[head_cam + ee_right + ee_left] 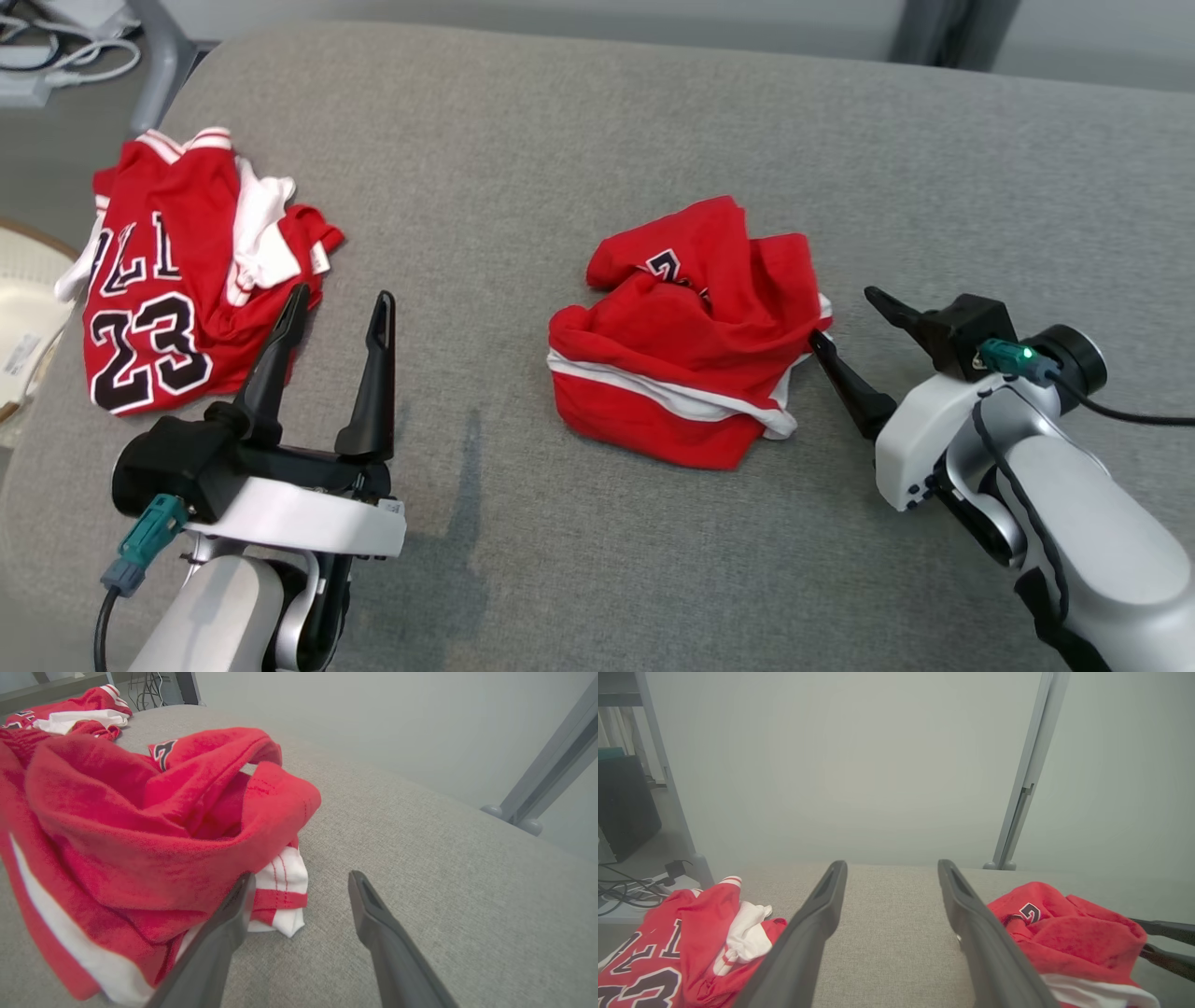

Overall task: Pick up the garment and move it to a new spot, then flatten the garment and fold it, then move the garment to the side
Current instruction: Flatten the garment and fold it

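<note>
Step in hand, judged: the opening pick-up; the crumpled red garment [691, 345] lies unlifted in a heap near the middle of the grey fabric-covered surface [597, 140], red with white banding, part of a dark numeral showing on an upper fold.

Right gripper [845, 315]: fingers spread wide, holding nothing; it sits at the garment's right edge. In the right wrist view, one finger tip meets the white-trimmed hem and the other stands over bare fabric beside it; the hem is not yet between the fingers.

Left gripper [341, 295]: fingers spread wide, holding nothing; it hovers over bare surface between the two garments, close to the second jersey [159, 299], which lies flatter at the left and bears the number 23.

Next move, judged:
- advance the right gripper so both fingers straddle a fold of the hem; close on it; lift;
- the cloth is layered and loose, so a shallow pinch may take one layer and leave the heap dragging.

Edges and open room:
- the widest bare areas lie to the right of the garment and along the near side;
- the strip between the two garments is bare but narrower, and the left gripper occupies it;
- the second jersey lies close to the surface's left edge; keep the flattening clear of it.
</note>
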Robot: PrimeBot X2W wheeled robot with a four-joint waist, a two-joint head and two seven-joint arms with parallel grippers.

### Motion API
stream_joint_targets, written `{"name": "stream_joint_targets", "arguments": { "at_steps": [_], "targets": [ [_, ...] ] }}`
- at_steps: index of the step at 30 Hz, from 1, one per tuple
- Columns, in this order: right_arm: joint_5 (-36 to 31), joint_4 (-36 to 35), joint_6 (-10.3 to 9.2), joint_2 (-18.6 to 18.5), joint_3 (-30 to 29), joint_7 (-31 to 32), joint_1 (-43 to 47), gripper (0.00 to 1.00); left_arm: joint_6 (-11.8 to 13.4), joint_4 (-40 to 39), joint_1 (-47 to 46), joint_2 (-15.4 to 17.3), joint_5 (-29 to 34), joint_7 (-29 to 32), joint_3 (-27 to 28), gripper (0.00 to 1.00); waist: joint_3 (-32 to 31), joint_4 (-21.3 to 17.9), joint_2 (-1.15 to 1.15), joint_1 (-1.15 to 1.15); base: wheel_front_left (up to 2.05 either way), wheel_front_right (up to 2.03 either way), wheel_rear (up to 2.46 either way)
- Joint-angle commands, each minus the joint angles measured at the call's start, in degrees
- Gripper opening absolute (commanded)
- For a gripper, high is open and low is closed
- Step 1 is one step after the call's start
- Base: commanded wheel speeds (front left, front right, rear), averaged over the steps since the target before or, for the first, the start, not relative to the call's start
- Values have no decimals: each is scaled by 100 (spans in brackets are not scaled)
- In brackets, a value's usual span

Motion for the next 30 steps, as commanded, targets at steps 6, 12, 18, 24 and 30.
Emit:
{"name": "stream_joint_targets", "arguments": {
  "at_steps": [6, 12, 18, 24, 30],
  "targets": [
    [498, 270, -1, -267, 727, -71, -497, 100, -265, 158, -220, -233, 221, -25, 171, 100, 272, 187, 0, 0, 0, 0, 0],
    [895, 333, -1, -416, 1104, -196, -698, 0, -424, 257, -229, -383, 382, -26, 324, 100, 271, 130, 0, 0, 0, 0, 0],
    [1181, 59, -1, -590, 1303, -223, -613, 0, -526, 308, -105, -456, 529, -26, 536, 100, 166, -107, 0, 0, 0, 0, 0],
    [1496, -677, -1, -773, 985, 13, -217, 0, -519, 331, 52, -448, 622, -27, 689, 100, -63, -463, 0, 0, 0, 0, 0],
    [1960, -1680, -1, -903, 37, 547, 514, 0, -462, 323, 225, -360, 638, -21, 779, 100, -271, -845, 0, 0, 0, 0, 0]
  ]
}}
